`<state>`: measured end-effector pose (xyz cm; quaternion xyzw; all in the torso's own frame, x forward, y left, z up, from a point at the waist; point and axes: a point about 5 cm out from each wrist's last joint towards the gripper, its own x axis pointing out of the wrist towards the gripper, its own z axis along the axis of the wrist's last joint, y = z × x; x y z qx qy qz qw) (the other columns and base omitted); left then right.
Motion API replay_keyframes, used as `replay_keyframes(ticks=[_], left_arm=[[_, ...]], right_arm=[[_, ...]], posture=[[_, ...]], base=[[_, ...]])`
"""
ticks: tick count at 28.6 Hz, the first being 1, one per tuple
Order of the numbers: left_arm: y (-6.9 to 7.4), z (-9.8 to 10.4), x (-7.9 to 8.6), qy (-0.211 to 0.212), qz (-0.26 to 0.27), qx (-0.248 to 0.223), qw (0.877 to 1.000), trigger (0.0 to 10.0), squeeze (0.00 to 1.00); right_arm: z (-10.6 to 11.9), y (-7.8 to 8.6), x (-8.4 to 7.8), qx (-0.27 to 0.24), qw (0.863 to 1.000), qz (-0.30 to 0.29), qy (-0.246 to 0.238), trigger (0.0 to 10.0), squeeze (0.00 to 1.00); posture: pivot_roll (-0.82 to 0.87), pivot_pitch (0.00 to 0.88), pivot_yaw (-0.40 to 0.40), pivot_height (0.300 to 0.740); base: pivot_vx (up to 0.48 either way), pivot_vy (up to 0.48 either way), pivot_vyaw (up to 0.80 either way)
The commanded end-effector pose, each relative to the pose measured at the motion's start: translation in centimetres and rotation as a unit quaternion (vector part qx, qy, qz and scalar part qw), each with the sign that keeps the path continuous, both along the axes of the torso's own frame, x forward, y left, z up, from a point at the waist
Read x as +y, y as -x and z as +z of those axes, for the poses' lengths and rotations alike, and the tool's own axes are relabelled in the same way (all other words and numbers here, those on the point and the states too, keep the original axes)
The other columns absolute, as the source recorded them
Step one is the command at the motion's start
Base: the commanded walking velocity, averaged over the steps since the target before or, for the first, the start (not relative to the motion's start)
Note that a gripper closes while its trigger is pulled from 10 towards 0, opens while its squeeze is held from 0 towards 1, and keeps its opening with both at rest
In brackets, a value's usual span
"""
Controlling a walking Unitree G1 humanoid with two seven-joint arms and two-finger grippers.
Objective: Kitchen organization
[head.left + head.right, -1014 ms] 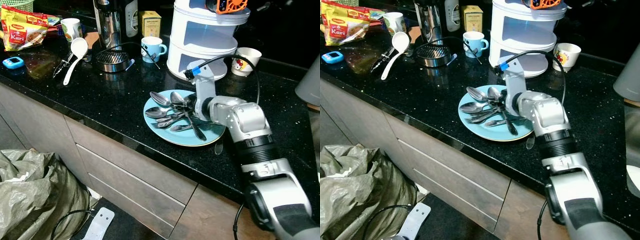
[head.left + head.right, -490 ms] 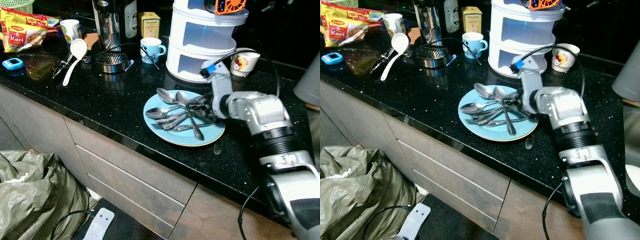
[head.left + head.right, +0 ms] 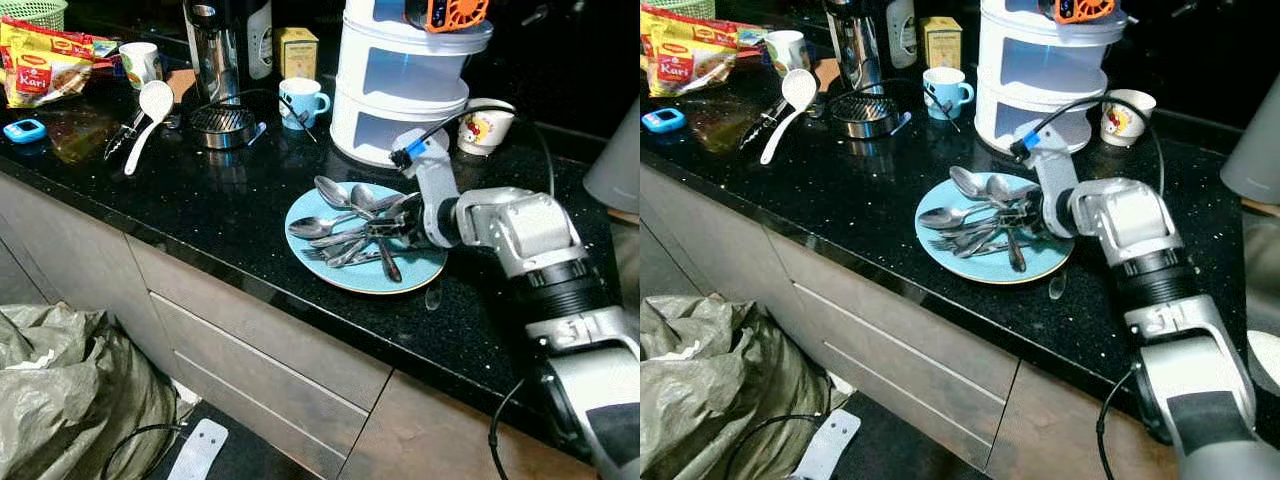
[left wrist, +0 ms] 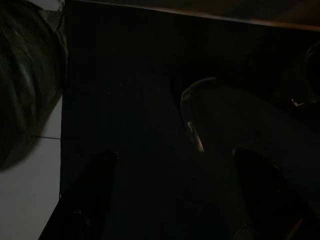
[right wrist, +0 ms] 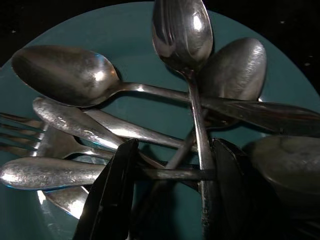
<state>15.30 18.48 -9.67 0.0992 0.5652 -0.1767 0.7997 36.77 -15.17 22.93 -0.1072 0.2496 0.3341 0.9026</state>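
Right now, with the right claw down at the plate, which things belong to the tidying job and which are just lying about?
In the job:
- right claw, fingers among the cutlery
- spoons and forks, piled up
- blue plate under them

Lying about:
- white ladle
- blue mug
- white tiered container
- cartoon cup
- noodle packet
- left claw, idle in the dark
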Motion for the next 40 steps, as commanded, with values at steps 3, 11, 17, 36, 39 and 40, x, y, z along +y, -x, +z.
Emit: replay_keyframes(ticks=[3,11,17,36,39,40], left_arm=[[1.2,-0.4,0.1,0.001,-0.001,0.025,1.0,10.0,0.0],[1.2,-0.4,0.1,0.002,0.0,0.025,1.0,10.0,0.0],[1.2,-0.4,0.1,0.002,0.001,0.025,1.0,10.0,0.0],[1.0,-0.4,0.1,0.001,0.001,0.024,1.0,10.0,0.0],[1.0,-0.4,0.1,0.001,0.001,0.023,1.0,10.0,0.0],[1.0,-0.4,0.1,0.001,0.002,0.023,1.0,10.0,0.0]], right_arm=[[-2.4,0.2,0.0,0.034,0.999,-0.008,0.041,9.5,0.0],[-3.4,-0.4,-0.4,0.032,0.997,-0.06,0.048,0.0,0.0],[-3.2,-0.6,-0.5,0.022,0.996,-0.076,0.033,0.0,0.0],[4.5,1.4,2.2,-0.111,0.948,0.069,-0.291,0.5,0.0],[5.0,2.1,2.2,-0.141,0.935,0.093,-0.313,0.4,0.0],[5.3,2.7,2.2,-0.147,0.922,0.106,-0.342,2.9,0.0]], posture=[[-0.04,0.0,-0.048,0.74],[-0.03,0.0,-0.049,0.74],[-0.03,0.0,-0.049,0.74],[-0.03,0.0,-0.041,0.74],[-0.03,0.0,-0.04,0.74],[-0.03,0.0,-0.036,0.74]], base=[[0.0,0.0,0.0],[0.0,0.0,0.0],[0.0,0.0,0.0],[0.0,0.0,0.0],[0.0,0.0,0.0],[0.0,0.0,0.0]])
